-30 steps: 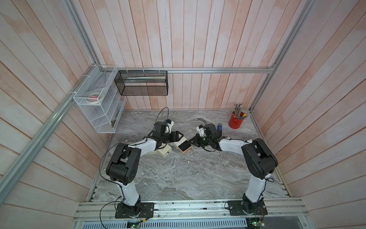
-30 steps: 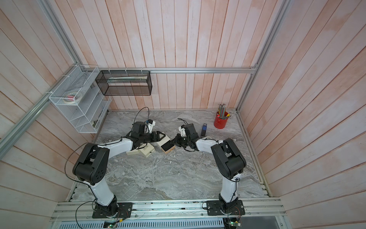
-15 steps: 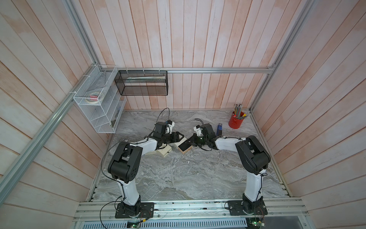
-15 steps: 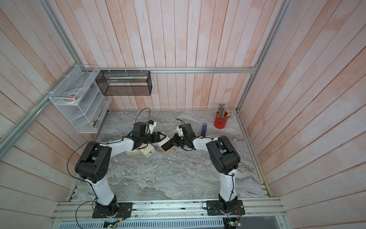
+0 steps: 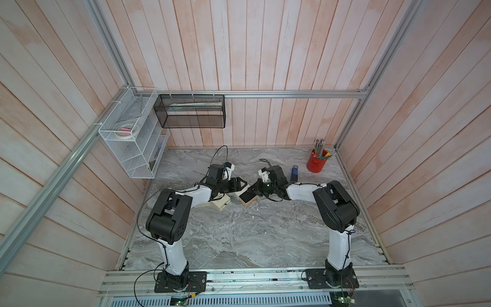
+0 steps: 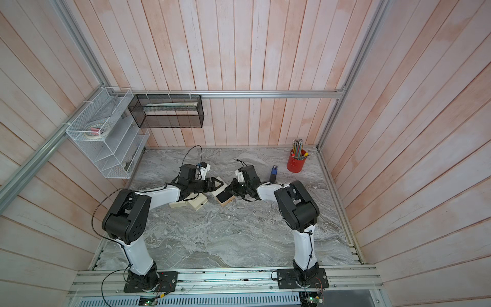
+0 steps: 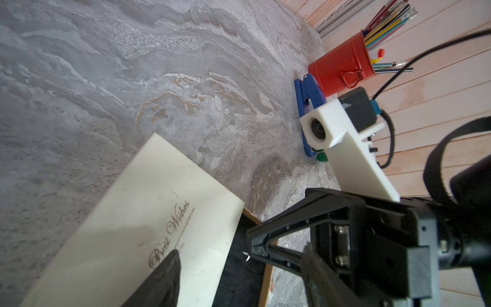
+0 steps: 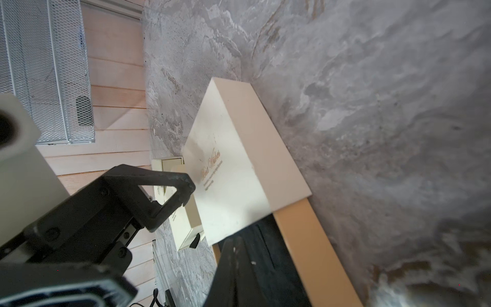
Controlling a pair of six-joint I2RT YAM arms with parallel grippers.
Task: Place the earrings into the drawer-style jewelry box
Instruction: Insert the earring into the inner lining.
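Grey marble tabletop, arms meeting mid-table: left gripper spreads its jaws at the sleeve of the jewelry box — steadying it, I'd say. Right gripper is pinched tight over the pulled-out drawer, a tiny glint at its tip — probably an earring.

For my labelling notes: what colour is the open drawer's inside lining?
Black lining, clearest in the right wrist view.
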